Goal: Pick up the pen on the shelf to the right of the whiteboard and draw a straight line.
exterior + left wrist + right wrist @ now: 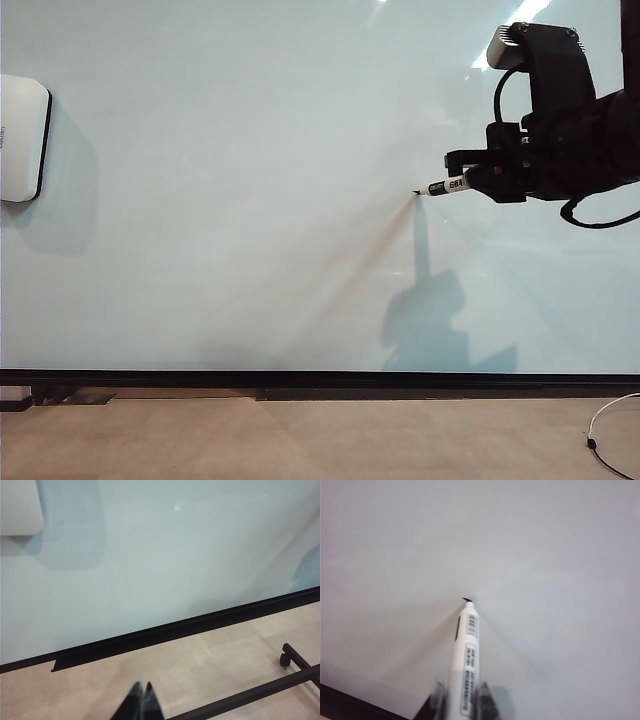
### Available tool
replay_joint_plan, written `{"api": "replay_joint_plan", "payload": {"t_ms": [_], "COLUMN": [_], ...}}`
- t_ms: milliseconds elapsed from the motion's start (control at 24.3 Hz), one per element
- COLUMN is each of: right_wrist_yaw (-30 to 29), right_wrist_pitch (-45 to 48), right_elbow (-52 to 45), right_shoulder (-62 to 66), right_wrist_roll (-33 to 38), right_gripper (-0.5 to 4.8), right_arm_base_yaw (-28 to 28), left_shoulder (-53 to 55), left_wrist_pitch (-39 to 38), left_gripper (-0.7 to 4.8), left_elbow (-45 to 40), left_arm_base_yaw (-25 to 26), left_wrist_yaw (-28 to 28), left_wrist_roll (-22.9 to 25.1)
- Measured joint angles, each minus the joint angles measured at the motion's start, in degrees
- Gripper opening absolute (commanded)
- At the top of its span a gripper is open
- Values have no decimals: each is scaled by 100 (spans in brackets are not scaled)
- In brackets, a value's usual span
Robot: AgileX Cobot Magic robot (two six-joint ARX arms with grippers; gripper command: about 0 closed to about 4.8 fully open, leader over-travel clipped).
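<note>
The whiteboard fills the exterior view, glossy and pale blue-white. At its right, my right gripper is shut on the pen, which lies about level with its dark tip against the board. In the right wrist view the whitish pen runs out from between the fingers of that gripper to the whiteboard. My left gripper is shut and holds nothing, hanging over the floor below the whiteboard. The shelf is out of view, and no straight line shows on the board.
A small white rounded pad with a black rim hangs at the board's far left. A black strip runs along the board's lower edge above the beige floor. Black frame bars with a caster cross the floor. A white cable lies low on the right.
</note>
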Motion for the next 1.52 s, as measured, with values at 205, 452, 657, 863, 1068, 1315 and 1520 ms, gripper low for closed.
{"api": "replay_joint_plan", "payload": {"t_ms": [205, 452, 657, 863, 1068, 1315, 1520], "right_wrist_yaw": [-26, -37, -13, 157, 136, 11, 28], "right_wrist_pitch": [-2, 20, 76, 118, 111, 74, 39], "right_elbow": [-2, -74, -114, -249, -332, -363, -426], "right_shoulder": [0, 0, 0, -105, -295, -382, -420], "right_wrist_roll": [-2, -2, -2, -83, -114, -114, -114], "right_gripper": [-4, -4, -4, -4, -4, -4, -4], "right_arm_base_yaw": [-37, -138, -144, -177, -420, -590, -706], "left_shoulder": [0, 0, 0, 0, 0, 0, 0], "left_wrist_pitch": [2, 0, 2, 2, 0, 2, 2], "left_gripper": [-5, -5, -5, -5, -5, -5, -5], "left_elbow": [0, 0, 0, 0, 0, 0, 0], "left_arm_base_yaw": [0, 0, 0, 0, 0, 0, 0], "left_wrist_yaw": [-2, 0, 0, 0, 0, 2, 2], "left_wrist_roll": [2, 26, 37, 37, 37, 37, 37]}}
